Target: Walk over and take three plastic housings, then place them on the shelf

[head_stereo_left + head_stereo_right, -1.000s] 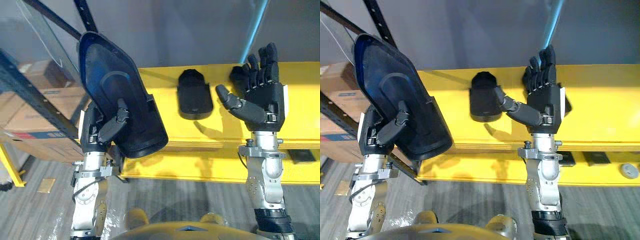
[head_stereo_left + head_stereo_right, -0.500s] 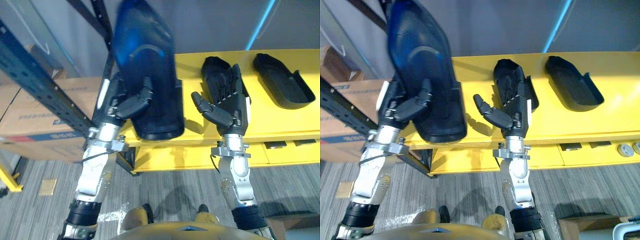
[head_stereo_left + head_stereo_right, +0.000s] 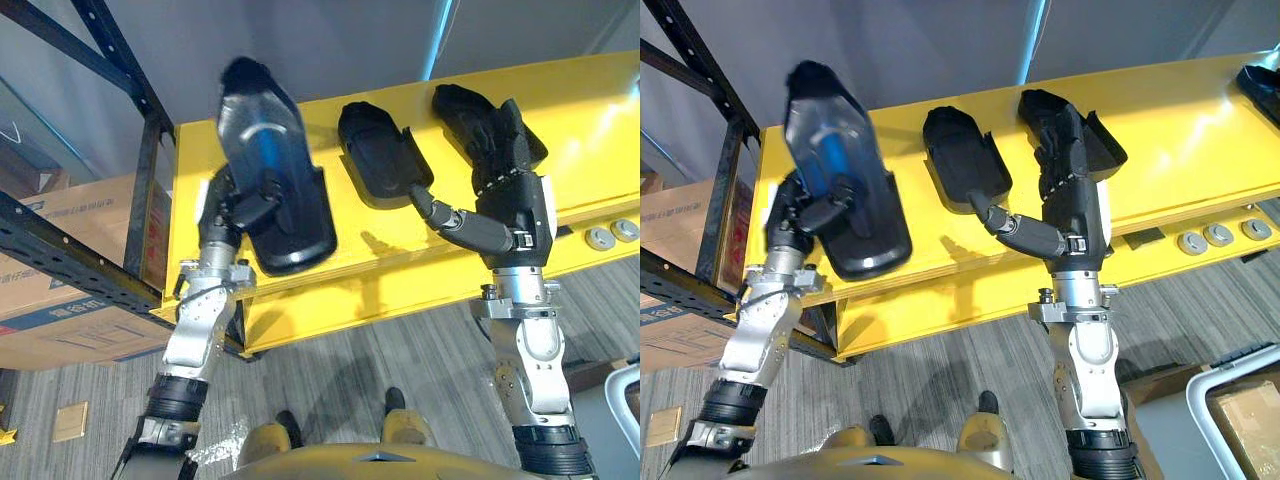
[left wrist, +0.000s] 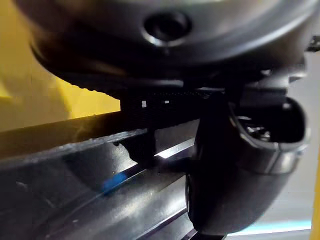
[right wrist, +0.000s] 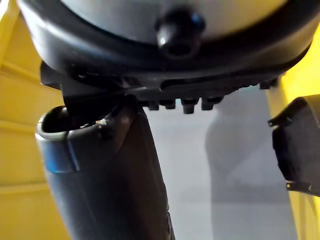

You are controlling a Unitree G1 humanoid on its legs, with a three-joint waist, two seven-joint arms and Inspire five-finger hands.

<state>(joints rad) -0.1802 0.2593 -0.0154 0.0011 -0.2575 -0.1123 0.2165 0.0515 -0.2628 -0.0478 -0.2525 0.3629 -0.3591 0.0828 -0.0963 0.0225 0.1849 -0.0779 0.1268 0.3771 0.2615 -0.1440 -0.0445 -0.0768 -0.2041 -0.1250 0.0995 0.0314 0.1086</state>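
A large black housing (image 3: pixel 268 135) is held by the left hand (image 3: pixel 225 215) in the upper left of the frame, above the left end of the yellow desk (image 3: pixel 590 110); the hand's thumb (image 3: pixel 262 195) is curled over the hollow inner face while the fingers are hidden behind the shell, so the piece is pinched between thumb and fingers; in the left wrist view the thumb is seen pressed on the glossy black surface. The long axis of this housing runs almost up and down the frame, leaning a little to the left at the top; the narrow rounded end points to the top of the frame and the wide open end to the bottom; the wide end is seen over the desk's front edge, and whether it touches the desk cannot be told.

A second housing (image 3: pixel 380 155) lies flat on the desk in the upper middle, hollow side up, with the same slant and its narrow end away from the robot; a third housing (image 3: pixel 1085 130) lies just to its right, parallel to it. The right hand (image 3: pixel 512 212) is spread flat over the near part of the third housing, fingers straight and thumb stuck out toward the second housing; contact cannot be told.

A dark rack (image 3: pixel 110 40) and cardboard boxes (image 3: pixel 60 300) are seen at the left.
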